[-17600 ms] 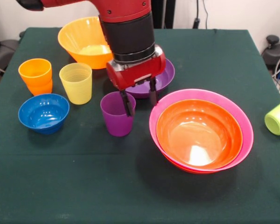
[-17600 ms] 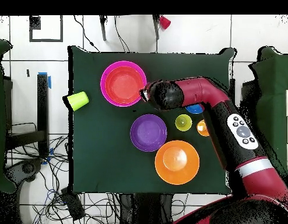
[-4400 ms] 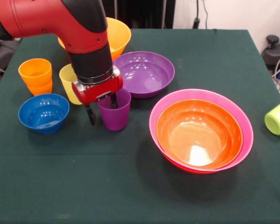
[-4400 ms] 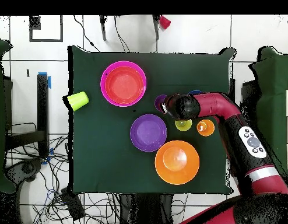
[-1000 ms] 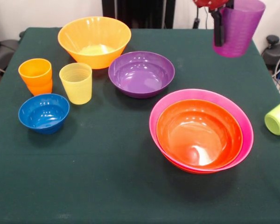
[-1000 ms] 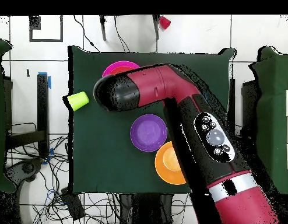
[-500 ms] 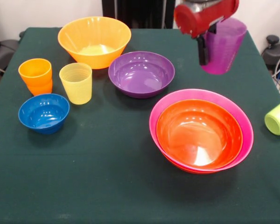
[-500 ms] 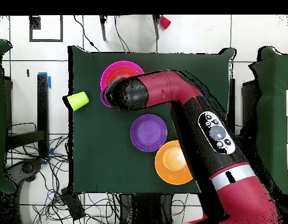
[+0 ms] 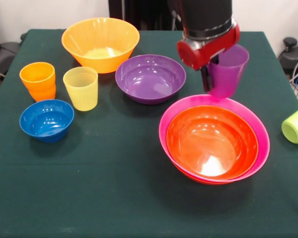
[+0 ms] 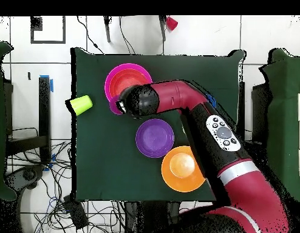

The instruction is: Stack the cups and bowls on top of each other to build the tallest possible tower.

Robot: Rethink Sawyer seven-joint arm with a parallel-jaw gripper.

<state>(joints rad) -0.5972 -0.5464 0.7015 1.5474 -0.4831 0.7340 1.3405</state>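
Note:
My gripper is shut on the purple cup, one finger outside its wall. It holds the cup upright just above the far rim of the pink bowl. A red-orange bowl is nested inside the pink one. In the overhead view the arm covers the gripper, and only an edge of the purple cup shows beside the pink bowl. The purple bowl, the yellow-orange bowl, the yellow cup, the orange cup and the blue bowl stand apart on the green cloth.
A lime green cup lies on its side at the table's right edge, seen also as the lime cup from above. Cables and chairs surround the table on the floor.
The gripper has come down and moved left with the purple cup, from high above the table's far right to just over the pink bowl's far rim.

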